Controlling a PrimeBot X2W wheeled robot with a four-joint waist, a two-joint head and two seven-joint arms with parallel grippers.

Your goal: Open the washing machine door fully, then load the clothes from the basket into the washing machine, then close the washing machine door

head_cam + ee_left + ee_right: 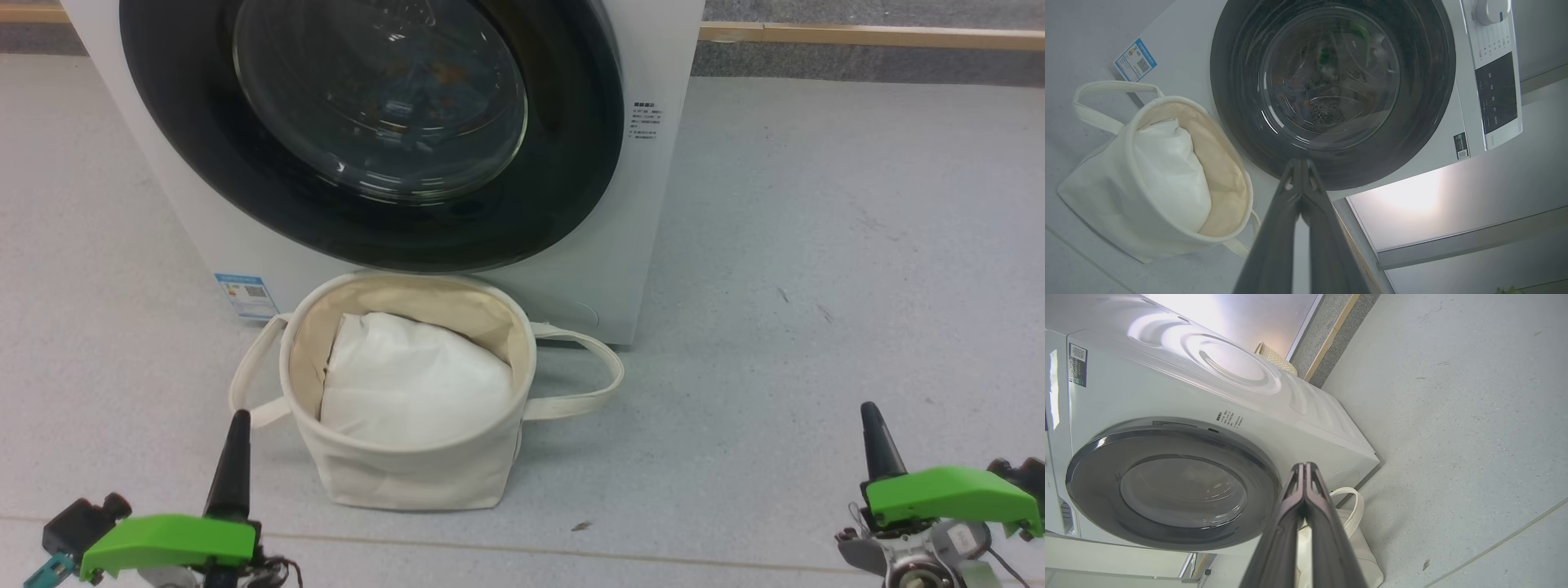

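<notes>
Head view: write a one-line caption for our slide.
Shut washing machine door, basket holding a white bundle before it, left gripper and right gripper shut.

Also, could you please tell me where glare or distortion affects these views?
Head view: even light, sharp, only faint reflections in the door glass. Left wrist view: a bright glare patch beside the washing machine, straight edges slightly bowed. Right wrist view: glare washes out the machine's side, and the right end effector looms large.

The basket (408, 474) sits just ahead and inward of your left gripper (239, 418) jaws, right under the closed washing machine door (571, 163). Ahead of your right gripper (869, 412) jaws it's bare floor (816, 245).
</notes>
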